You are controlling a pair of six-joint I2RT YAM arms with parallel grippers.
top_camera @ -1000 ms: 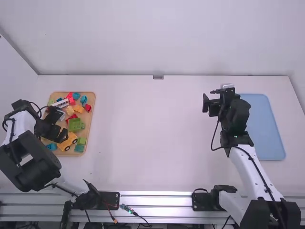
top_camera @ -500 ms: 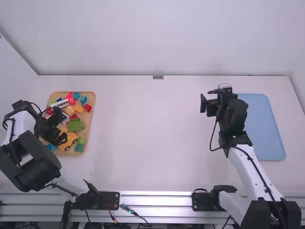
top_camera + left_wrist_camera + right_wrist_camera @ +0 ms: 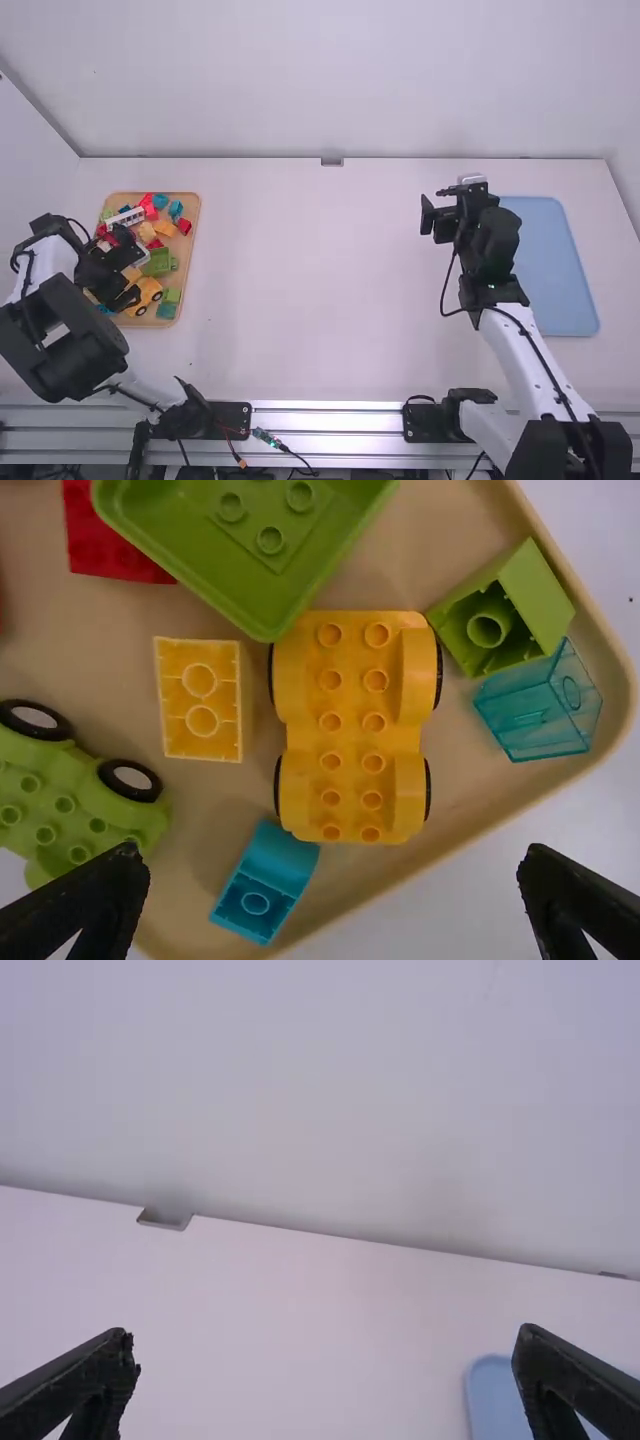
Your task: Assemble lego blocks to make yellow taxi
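Over the wooden tray (image 3: 189, 262) at the far left stands my left gripper (image 3: 128, 267), open and empty. A yellow wheeled car base (image 3: 147, 292) lies below it among loose blocks. In the left wrist view the yellow car base (image 3: 352, 730) is between the spread fingers of my left gripper (image 3: 333, 856), farther off and untouched. Beside it a yellow brick (image 3: 201, 700) shows its hollow side. My right gripper (image 3: 438, 214) is raised at the right, near the blue tray. The right wrist view has my right gripper (image 3: 325, 1338) open, holding nothing.
Around the car base lie a green dump bed (image 3: 250, 550), a green wheeled base (image 3: 75, 805), a teal brick (image 3: 266, 880), a green brick (image 3: 530, 595) and a clear teal brick (image 3: 540, 705). A blue tray (image 3: 558, 265) lies at the right.
Over the last second, my left gripper has shifted slightly and its fingers now stand at a different angle over the tray. The right gripper moved slightly left, then stayed still.
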